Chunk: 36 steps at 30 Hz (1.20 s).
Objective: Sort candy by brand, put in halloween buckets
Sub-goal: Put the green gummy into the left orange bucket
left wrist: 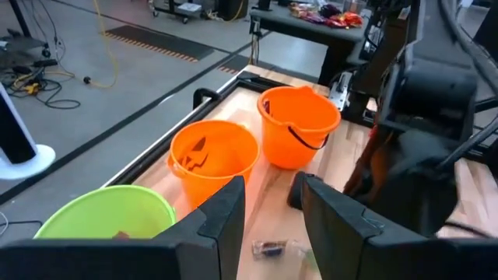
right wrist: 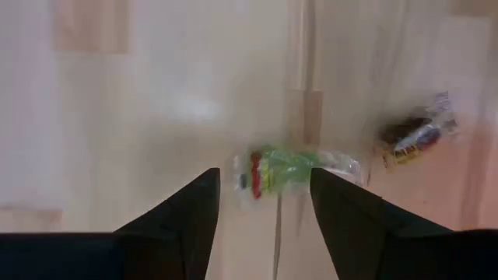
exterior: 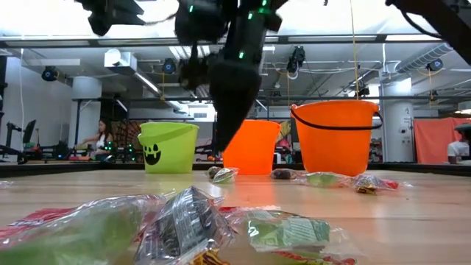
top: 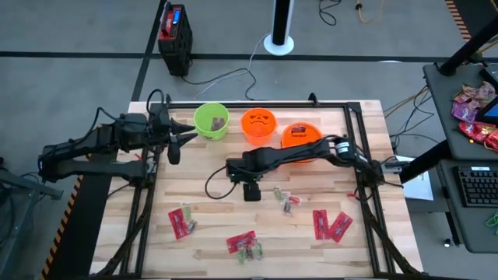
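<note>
An overhead camera is looking down on the whole counter [top: 233, 218]. A counter-level camera is facing across it into the room, close to wrappers. The left wrist camera is looking past its fingers [left wrist: 226, 225] at three buckets, shared with both. The right wrist camera is pointing down, close over the wood.

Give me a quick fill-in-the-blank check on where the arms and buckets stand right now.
1. The bucket nearest the left gripper is the ____ one.
2. The right gripper points down at a ____-and-red wrapped candy on the table.
3. The jack-o'-lantern bucket stands ____ the other two buckets.
4. The right gripper's fingers are ____.

Missing words: green; green; between; open
</note>
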### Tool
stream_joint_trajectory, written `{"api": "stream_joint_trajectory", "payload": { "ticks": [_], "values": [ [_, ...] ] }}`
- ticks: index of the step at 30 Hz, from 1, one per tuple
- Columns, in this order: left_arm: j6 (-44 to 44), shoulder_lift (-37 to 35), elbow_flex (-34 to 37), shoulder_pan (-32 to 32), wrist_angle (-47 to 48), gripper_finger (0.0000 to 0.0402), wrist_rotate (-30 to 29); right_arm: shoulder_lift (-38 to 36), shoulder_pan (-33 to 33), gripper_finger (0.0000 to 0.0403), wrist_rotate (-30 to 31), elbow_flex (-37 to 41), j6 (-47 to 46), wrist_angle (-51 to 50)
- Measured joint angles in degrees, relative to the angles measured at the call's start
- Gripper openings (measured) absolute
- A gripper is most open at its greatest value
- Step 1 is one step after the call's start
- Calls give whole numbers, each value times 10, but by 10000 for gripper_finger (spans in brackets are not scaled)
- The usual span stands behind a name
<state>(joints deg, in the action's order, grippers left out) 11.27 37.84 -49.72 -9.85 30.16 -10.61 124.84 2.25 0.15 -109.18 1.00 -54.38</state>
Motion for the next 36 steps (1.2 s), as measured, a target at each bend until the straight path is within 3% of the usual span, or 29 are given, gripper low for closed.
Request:
{"api": "stream_joint_trajectory", "payload": {
  "ticks": [11, 15, 21, 25, 29, 33, 36],
  "values": [
    [0, 1, 0, 0, 0, 112, -3, 46, -5, 179, 0, 0, -26, 8],
    [0, 4, 0, 0, 4, 112, -17, 51, -6, 130, 2, 0, -29, 13],
    [-2, 9, 3, 0, 16, 112, -24, 46, -7, 23, -1, -1, -39, 22],
    [6, 16, 4, 0, 42, 112, -25, 16, -12, 14, -13, -28, -67, 20],
    [56, 28, 7, 0, 93, 111, -26, -61, -32, 13, -18, -76, -121, 13],
    [104, 48, 32, 0, 144, 105, -23, -127, -78, 13, -18, -102, -169, -10],
    [102, 62, 69, 0, 139, 100, 20, -163, -132, 13, -22, -104, -195, -14]
  ]
}}
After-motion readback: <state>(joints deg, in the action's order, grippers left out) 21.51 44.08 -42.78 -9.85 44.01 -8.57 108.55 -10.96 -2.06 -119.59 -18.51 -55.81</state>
